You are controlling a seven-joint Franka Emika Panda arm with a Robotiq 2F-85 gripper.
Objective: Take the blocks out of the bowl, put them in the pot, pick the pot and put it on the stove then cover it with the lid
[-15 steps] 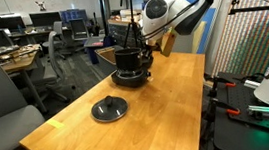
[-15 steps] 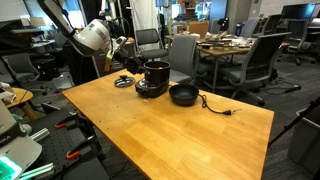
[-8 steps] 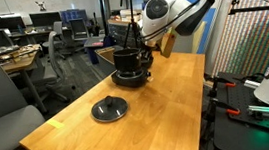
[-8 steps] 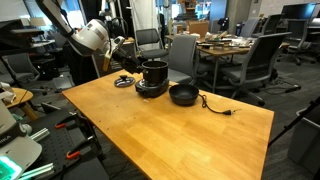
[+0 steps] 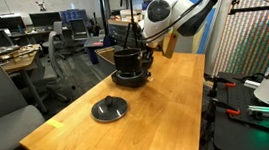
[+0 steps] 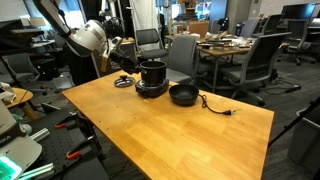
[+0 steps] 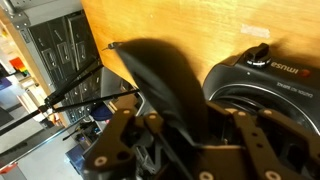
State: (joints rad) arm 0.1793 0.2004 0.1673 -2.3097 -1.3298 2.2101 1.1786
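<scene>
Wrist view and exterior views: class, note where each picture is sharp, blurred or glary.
Wrist view: the gripper and the pot handle it clamps are near the lens and blurred; the stove lettering is sharper. In an exterior view the lid carries a pale sheen; in an exterior view the table reflects soft ceiling light.

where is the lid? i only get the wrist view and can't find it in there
observer: the lid lies flat on the table, apart from the pot, knob up.
operator: is the pot on the stove yet
observer: yes, in both exterior views it stands on the stove.
operator: and where's the bowl
observer: the bowl sits on the table just beside the stove, on the side away from the lid.
</scene>
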